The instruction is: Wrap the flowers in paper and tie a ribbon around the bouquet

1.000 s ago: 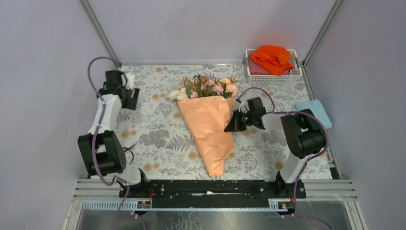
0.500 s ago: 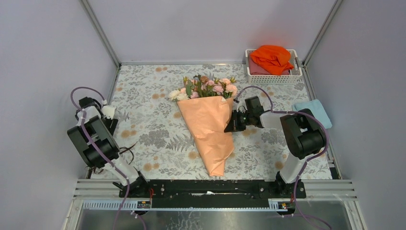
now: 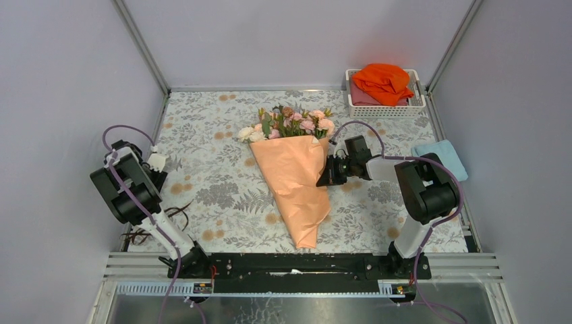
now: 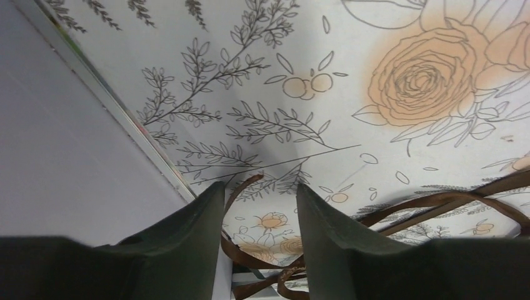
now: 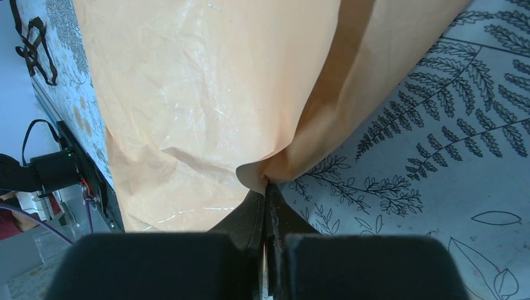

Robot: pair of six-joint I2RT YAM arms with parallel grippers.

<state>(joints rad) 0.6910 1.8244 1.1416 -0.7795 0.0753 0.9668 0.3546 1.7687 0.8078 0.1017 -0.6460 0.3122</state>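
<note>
My right gripper (image 5: pixel 267 187) is pinched tight on a crinkled fold of the peach paper (image 5: pixel 206 94). The cone-shaped bouquet (image 3: pixel 297 182) lies mid-table (image 3: pixel 209 135), flowers (image 3: pixel 287 121) toward the far edge. My left gripper (image 4: pixel 259 194) hangs with fingers apart over the thin brown ribbon (image 4: pixel 437 203), which is tangled by the left edge.

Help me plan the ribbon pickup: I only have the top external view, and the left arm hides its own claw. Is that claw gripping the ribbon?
Observer: Not gripping. In the left wrist view the left claw is open just above the table, with one curl of the ribbon showing in the gap.
Operator: Is the right claw really pinching something?
Observer: Yes. The right wrist view shows the right claw shut on a fold at the edge of the paper.
</note>
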